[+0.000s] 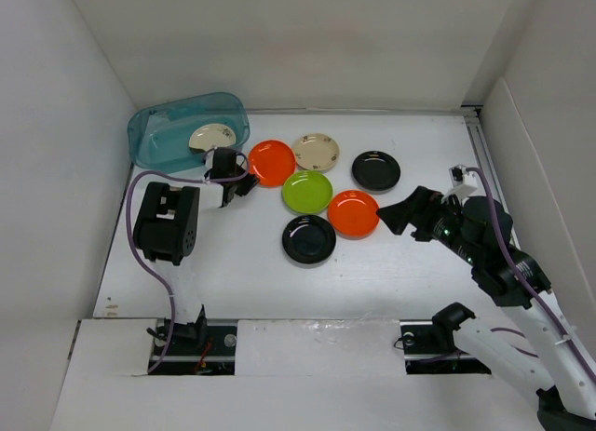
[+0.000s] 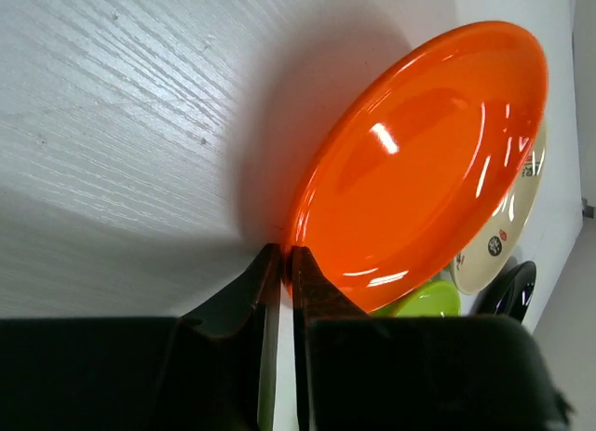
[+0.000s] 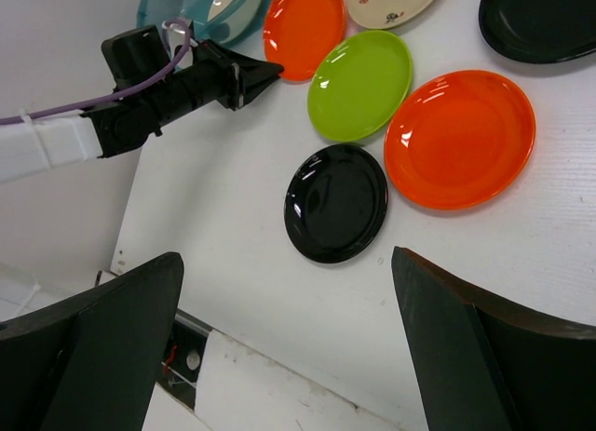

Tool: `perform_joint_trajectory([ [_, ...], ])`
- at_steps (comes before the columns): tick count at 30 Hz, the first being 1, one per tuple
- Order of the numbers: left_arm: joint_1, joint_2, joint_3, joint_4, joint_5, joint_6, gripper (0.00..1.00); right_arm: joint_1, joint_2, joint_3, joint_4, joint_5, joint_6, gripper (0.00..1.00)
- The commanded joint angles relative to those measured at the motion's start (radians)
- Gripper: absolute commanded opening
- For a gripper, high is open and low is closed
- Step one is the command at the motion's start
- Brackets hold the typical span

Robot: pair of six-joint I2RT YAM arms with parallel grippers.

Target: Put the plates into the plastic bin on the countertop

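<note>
The left gripper [image 2: 284, 256] tips sit at the rim of the orange plate [image 2: 419, 161]
Its fingers are nearly closed, hold unclear; the right gripper [image 3: 287, 260] is wide open, empty. Print on the cream plate [image 2: 507, 235] is unreadable; the plastic bin [image 1: 158, 133] lies lengthwise left-right.

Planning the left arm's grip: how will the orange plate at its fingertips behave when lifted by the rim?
The orange plate looks rigid and shallow, so probably light and unbending. Its glossy highlights suggest a slick surface that could slip or pivot in the left gripper, whose tips meet one rim spot. The cream plate beside it might get nudged.

overhead, two wrist views, shared plates [image 1: 308, 191]
</note>
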Motion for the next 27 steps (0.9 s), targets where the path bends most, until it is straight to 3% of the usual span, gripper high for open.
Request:
perform_joint_trajectory([
  [1,-0.003,0.014,0.017,-0.059,-0.028,-0.014,0.01,-0.005,-0.004,0.035,0.047,0.016,-0.015,0.99],
  [8,-0.003,-0.045,0.013,-0.093,-0.028,-0.034,0.00,-0.005,-0.014,0.035,0.038,0.025,-0.025,0.99],
  [14,-0.013,-0.242,0.014,-0.102,-0.040,0.015,0.00,-0.005,-0.014,0.035,0.038,0.025,-0.025,0.99],
  [20,-0.013,-0.294,0.213,-0.191,0.070,0.081,0.00,-0.005,-0.023,0.026,0.047,0.016,-0.015,0.99],
  [23,-0.003,-0.294,0.341,-0.255,0.070,0.092,0.00,-0.005,-0.032,0.026,0.047,0.006,-0.015,0.99],
  [27,0.071,-0.198,0.552,-0.461,-0.032,0.092,0.00,-0.005,-0.041,0.026,0.047,0.006,-0.015,0.99],
])
